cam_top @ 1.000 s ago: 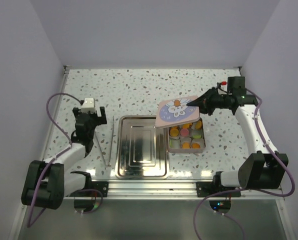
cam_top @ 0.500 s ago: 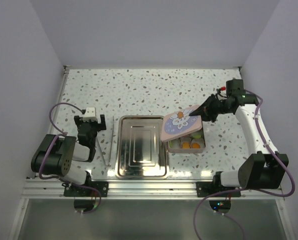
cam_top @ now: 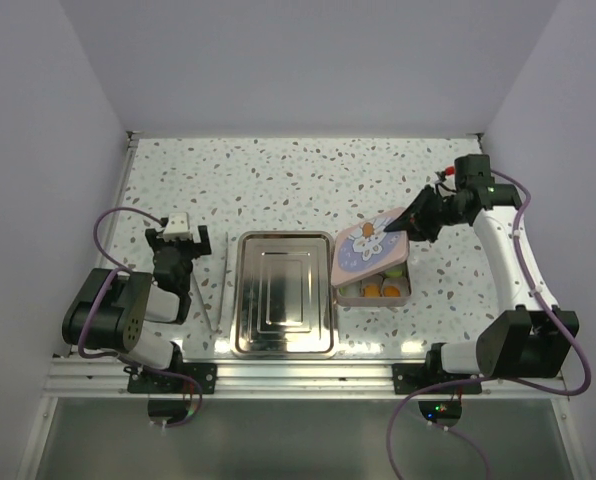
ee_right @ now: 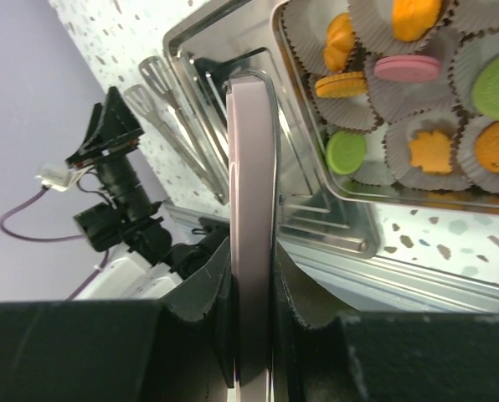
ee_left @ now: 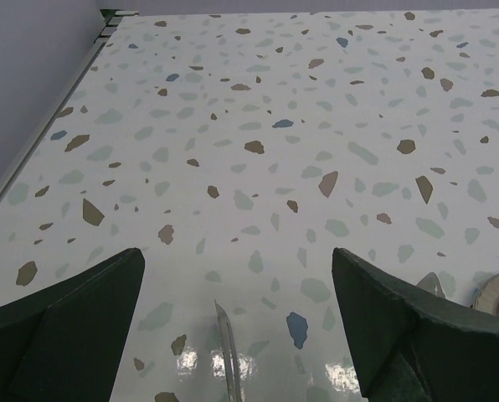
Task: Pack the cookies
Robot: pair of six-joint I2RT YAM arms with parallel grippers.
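Note:
The cookies, orange, green and one pink, sit in white paper liners inside the square tin. In the top view only the front row of cookies and a green one behind it show in the tin. My right gripper is shut on the far right edge of the pink flowered lid and holds it tilted over the tin. In the right wrist view the lid stands edge-on between my right gripper's pads. My left gripper is open and empty, low over the table at the left.
A steel tray lies left of the tin, and its corner shows in the left wrist view. Metal tongs lie between the tray and my left arm, with their tip between the left fingers. Walls close in three sides.
My right gripper has lowered the lid down and right, so it covers more of the tin. My left arm shifted slightly a second ago and has since held still.

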